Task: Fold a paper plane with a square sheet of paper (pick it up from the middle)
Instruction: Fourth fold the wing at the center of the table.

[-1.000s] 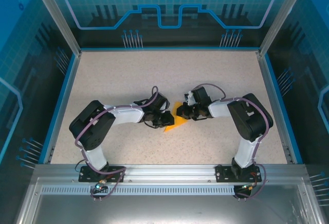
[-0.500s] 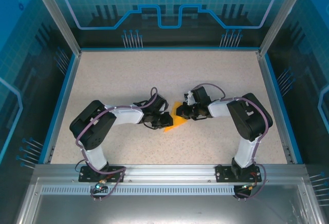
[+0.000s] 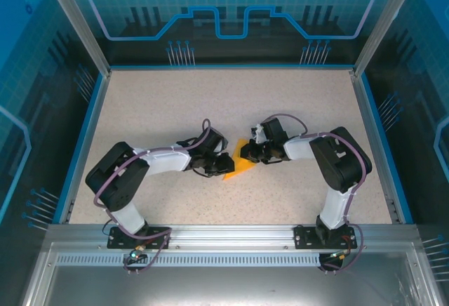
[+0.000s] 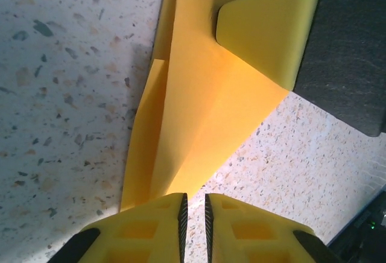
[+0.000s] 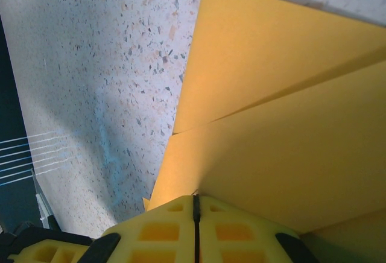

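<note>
The orange-yellow paper (image 3: pixel 237 166) is lying mid-counter as a partly folded, pointed shape, its creased layers overlapping and one flap lifting slightly.

The left gripper (image 3: pixel 226 163) and right gripper (image 3: pixel 247 152) crowd the table's (image 3: pixel 140 109) middle, with the folded paper plane (image 3: pixel 237 165) between them (the right fingers closed on an edge, the left still part open), leaving no gap to pass there. Far, left and right stretches of tabletop lie open, up to the blue rim (image 3: pixel 231 66).
</note>
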Robot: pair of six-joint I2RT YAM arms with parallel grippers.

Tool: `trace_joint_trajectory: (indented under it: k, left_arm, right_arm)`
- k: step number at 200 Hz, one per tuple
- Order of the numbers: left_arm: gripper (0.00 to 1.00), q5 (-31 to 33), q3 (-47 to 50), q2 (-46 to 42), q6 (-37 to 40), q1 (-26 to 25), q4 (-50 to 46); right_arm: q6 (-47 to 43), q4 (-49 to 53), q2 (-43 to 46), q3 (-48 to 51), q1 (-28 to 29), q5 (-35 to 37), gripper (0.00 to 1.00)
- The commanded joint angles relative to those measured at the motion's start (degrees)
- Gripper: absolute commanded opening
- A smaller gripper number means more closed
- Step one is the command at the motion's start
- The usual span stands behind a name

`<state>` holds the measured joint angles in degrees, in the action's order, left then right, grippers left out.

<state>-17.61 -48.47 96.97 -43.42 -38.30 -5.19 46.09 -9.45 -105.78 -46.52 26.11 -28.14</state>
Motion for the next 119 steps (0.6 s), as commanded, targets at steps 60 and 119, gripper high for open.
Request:
trace_joint_trajectory:
  k: [60, 119]
  left_arm:
    - [0.18, 0.4, 1.7, 2.1, 0.8, 0.5, -3.7]
    - [0.18, 2.6, 2.6, 2.9, 0.4, 0.5, -4.6]
  right_arm:
    - [-1.6, 7.1, -4.9, 1.1, 0.3, 5.4, 0.08]
    - [-1.9, 7.2, -5.1, 1.3, 0.3, 5.4, 0.08]
